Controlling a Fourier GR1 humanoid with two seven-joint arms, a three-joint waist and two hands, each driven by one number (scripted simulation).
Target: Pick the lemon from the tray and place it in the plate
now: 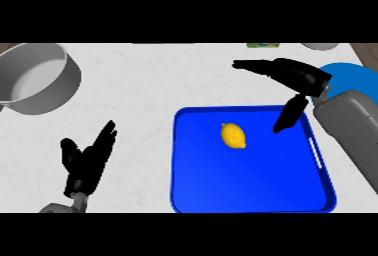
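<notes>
Yellow lemon (234, 135) sits mid-tray (251, 200), slightly far-left. My right hand (295, 75) hovers spread, thumb pointing down just right of it. Looks light, firm, a bit slick, so I'd pinch across its narrow middle.

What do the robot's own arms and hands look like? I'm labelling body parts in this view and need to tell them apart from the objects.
Both hands are glossy black with slender, tapered fingers and a thumb: the left hand and the right hand. The right forearm is a smooth, rounded light-grey shell; only a small grey piece of the left forearm shows at the wrist. No cables or markings show.
</notes>
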